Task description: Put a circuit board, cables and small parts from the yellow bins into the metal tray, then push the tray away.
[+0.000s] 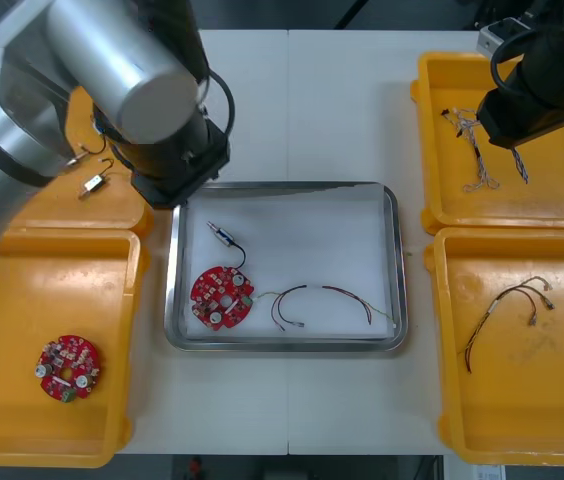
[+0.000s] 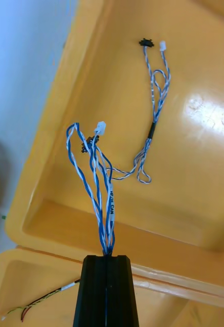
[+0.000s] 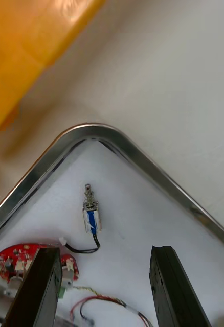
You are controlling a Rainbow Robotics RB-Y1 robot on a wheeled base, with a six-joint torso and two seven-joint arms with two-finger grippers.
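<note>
Right wrist view: we see twisted blue and white cable [image 2: 99,189] clamped in right gripper [image 2: 107,254], over yellow bin [image 1: 562,190] at 2 o'clock from metal tray [image 1: 395,260]; left gripper [image 3: 106,249] spread wide above tray's 10 o'clock corner.

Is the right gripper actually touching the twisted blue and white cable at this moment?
Touching. The right wrist view shows the right gripper shut on the twisted blue and white cable, whose strands rise straight out of its closed grip.

table [image 1: 342,110]: light, seamed | floor [image 1: 402,12]: dark beyond far edge
</note>
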